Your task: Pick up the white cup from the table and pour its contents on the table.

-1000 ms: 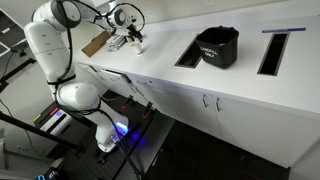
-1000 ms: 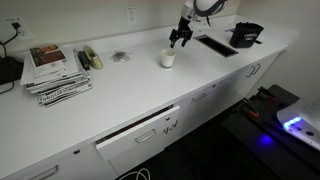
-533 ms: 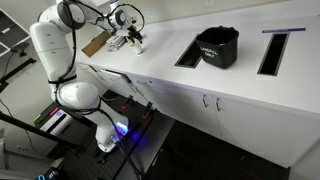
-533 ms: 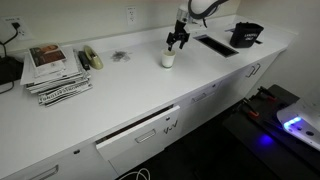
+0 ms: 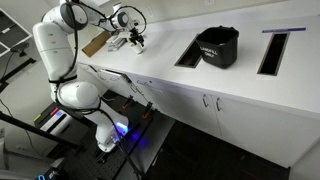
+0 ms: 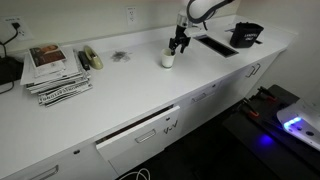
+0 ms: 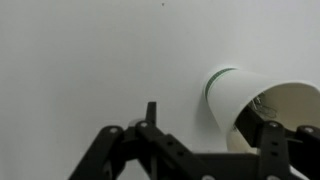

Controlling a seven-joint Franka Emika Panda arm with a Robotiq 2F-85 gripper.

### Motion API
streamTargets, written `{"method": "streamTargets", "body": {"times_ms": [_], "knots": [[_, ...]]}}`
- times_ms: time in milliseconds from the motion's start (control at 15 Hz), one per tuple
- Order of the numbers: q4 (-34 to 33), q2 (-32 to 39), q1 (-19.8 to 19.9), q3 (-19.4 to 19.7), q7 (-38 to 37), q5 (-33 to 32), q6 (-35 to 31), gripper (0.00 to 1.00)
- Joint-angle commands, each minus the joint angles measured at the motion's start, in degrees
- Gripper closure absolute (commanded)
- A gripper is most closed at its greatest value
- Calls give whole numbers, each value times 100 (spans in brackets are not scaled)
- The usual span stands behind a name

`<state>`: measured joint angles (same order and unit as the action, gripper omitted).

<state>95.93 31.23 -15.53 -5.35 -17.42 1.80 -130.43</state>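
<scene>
In the wrist view the gripper point(image 7: 210, 130) is seen with its two dark fingers point(image 7: 151, 118) spread well apart, and nothing is held between them. The white cup point(image 7: 235, 100) is found at the side of the right-hand finger of that picture. That finger overlaps the rim of the cup, while the other finger is well apart from the cup, with bare white surface between them. It cannot be told whether the finger touches the cup. The inside of the cup is shown as a pale hollow, and metal paper clips can be made out in it.

In an exterior view the gripper point(image 6: 178, 42) is seen just above and beside the white cup point(image 6: 168, 59), which stands upright on the table point(image 6: 130, 100). In an exterior view the gripper point(image 5: 135, 40) is pointed down at the table point(image 5: 160, 62), and the cup is partly hidden behind it.

Near the fingers, on one side, a flat brown cardboard piece point(image 5: 95, 43) is seen on the table. On the other side, a dark rectangular cut-out point(image 6: 215, 45) is seen near the fingers, and beyond it a black bin point(image 6: 247, 36). Far from the fingers, a pile of magazines point(image 6: 55, 70) is seen on the table.
</scene>
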Motion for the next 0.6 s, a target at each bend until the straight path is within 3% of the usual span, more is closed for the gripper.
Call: {"method": "streamTargets", "body": {"times_ms": [0, 400, 533], "knots": [[-201, 164, -118, 90, -189, -203, 191, 51], [-184, 227, -155, 67, -151, -228, 167, 95], [-157, 204, -160, 54, -128, -212, 143, 100]]}}
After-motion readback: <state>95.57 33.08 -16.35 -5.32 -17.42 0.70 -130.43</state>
